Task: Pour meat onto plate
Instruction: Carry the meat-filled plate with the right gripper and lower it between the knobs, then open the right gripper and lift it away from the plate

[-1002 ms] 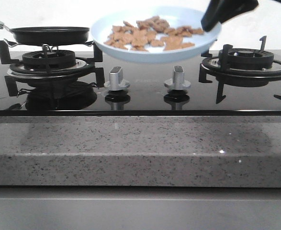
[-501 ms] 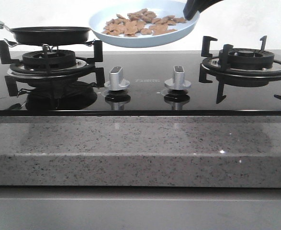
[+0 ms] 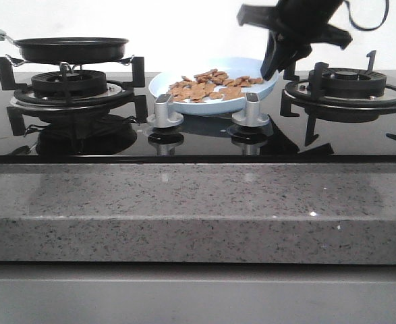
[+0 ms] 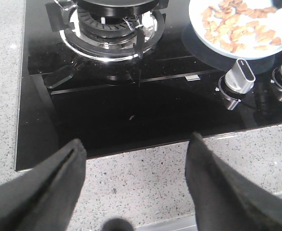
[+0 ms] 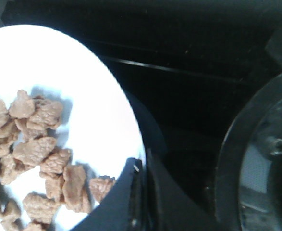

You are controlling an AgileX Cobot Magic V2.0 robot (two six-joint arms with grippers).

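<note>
A: Judging by how things lie, the carrying of the plate looks done: the small flat reddish-brown pieces of meat (image 3: 213,86) lie in a loose pile on the pale light-blue shallow round plate (image 3: 164,84), none spilled that I can see.

B: Where is the plate?

A: On the glossy black glass hob (image 3: 198,138), between the two burners, just behind the two silver control knobs (image 3: 164,110). I cannot tell whether its base is fully down on the glass.

B: And the right gripper (image 3: 276,62)?

A: Its black fingers are pinched together on the plate's right rim; the right wrist view shows the rim wedged between them. What is left, I'd say, is to let go and lift away.

B: The left gripper (image 4: 136,166)?

A: Spread wide and holding nothing, hanging over the speckled grey stone tabletop (image 3: 198,209) at the hob's near edge.

B: Anything in the way?

A: The black frying pan (image 3: 71,48) sits on the left burner grate (image 3: 73,88), well apart from the plate. The right burner grate (image 3: 346,91) stands just beside the gripper, so a careless retreat could clip a prong.
</note>
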